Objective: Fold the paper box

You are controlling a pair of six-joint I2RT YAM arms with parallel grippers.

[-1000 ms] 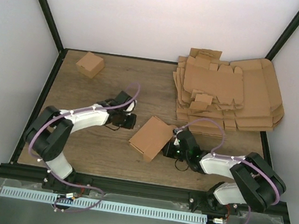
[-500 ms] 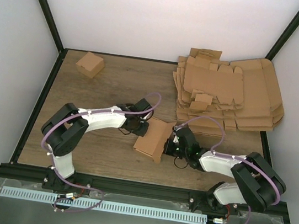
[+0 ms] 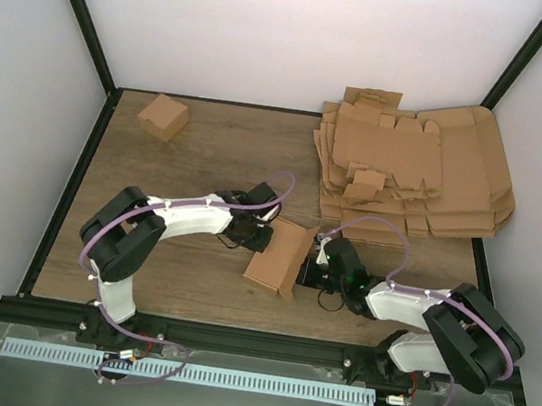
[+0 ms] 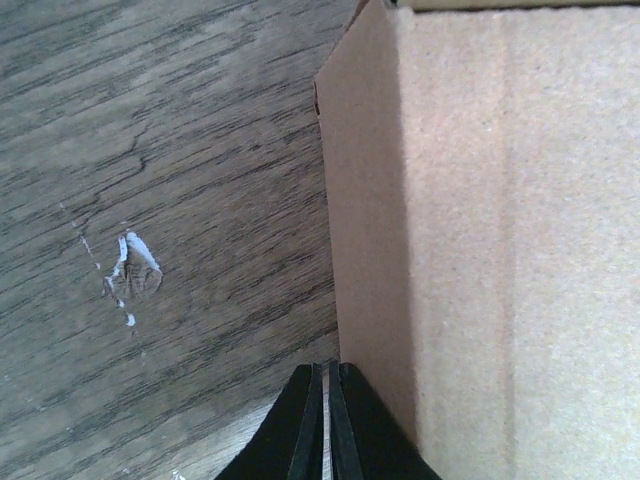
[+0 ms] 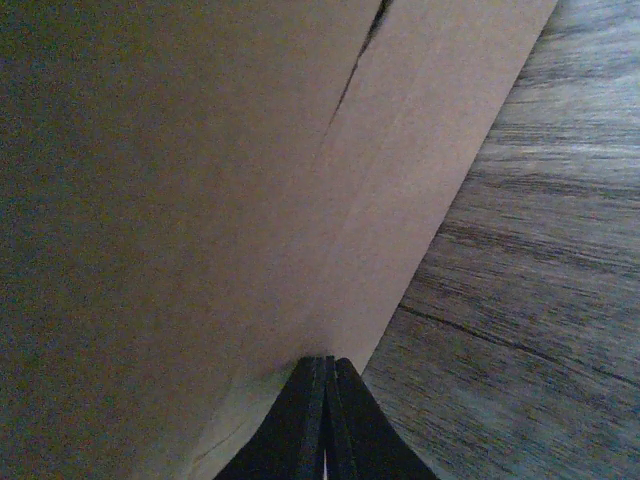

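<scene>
Wrist views: paper box point(image 4: 480, 250) cropped

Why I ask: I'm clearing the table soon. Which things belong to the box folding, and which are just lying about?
In the job:
- paper box, between the two arms
- left gripper, shut, at the box's side
- right gripper, shut, at its other side

Lying about:
- small folded box, far left corner
- stack of flat cardboard blanks, far right
</scene>
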